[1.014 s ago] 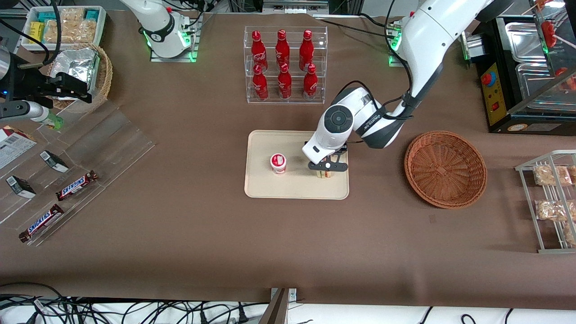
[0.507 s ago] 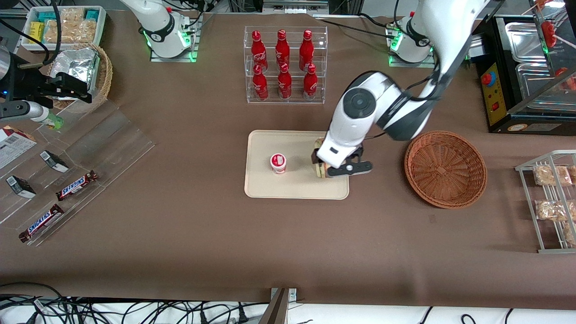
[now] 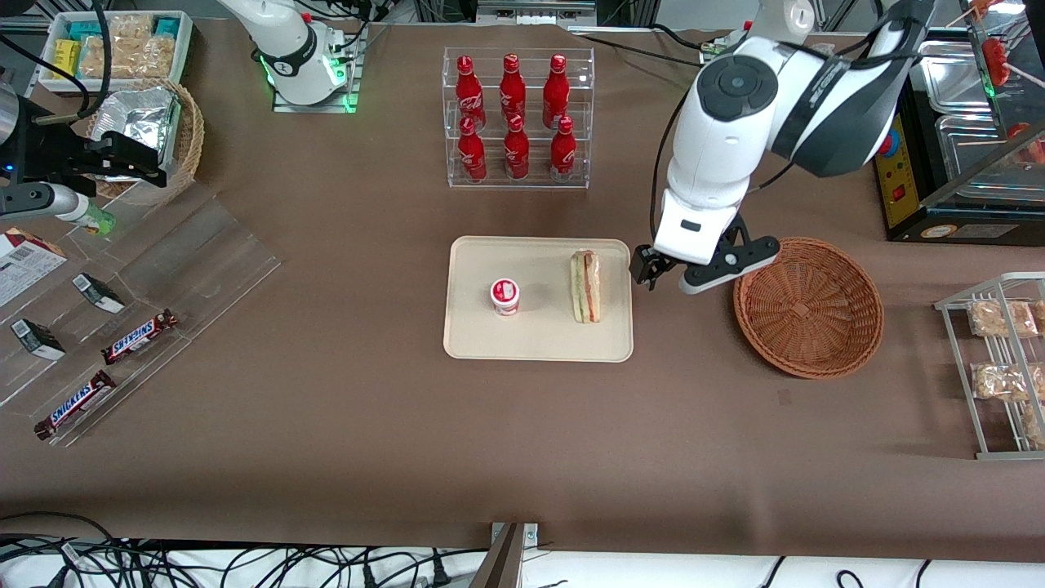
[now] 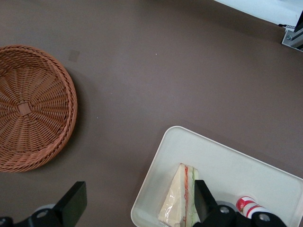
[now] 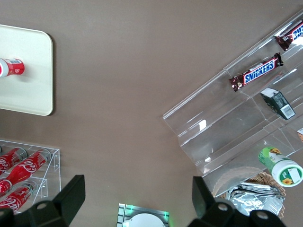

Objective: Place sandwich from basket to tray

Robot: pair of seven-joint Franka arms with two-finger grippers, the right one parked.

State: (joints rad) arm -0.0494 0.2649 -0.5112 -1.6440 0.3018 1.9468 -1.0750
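Note:
The sandwich (image 3: 585,286) (image 4: 182,198), a wrapped white-bread wedge with red and green layers, lies on the cream tray (image 3: 490,339) (image 4: 227,165), at the tray's end nearest the basket. The round reddish-brown wicker basket (image 3: 808,306) (image 4: 28,106) has nothing in it. My gripper (image 3: 684,273) (image 4: 138,210) hangs open above the table between tray and basket, holding nothing. Its fingers (image 4: 73,203) stand wide apart, well above the sandwich.
A small white cup with a red lid (image 3: 505,296) stands on the tray beside the sandwich. A clear rack of red bottles (image 3: 517,118) is farther from the front camera. A black appliance (image 3: 939,163) and a wire snack rack (image 3: 1000,367) flank the basket.
The gripper let go of the sandwich on the tray, opened, rose and drew away toward the basket. The sandwich stays lying on the tray.

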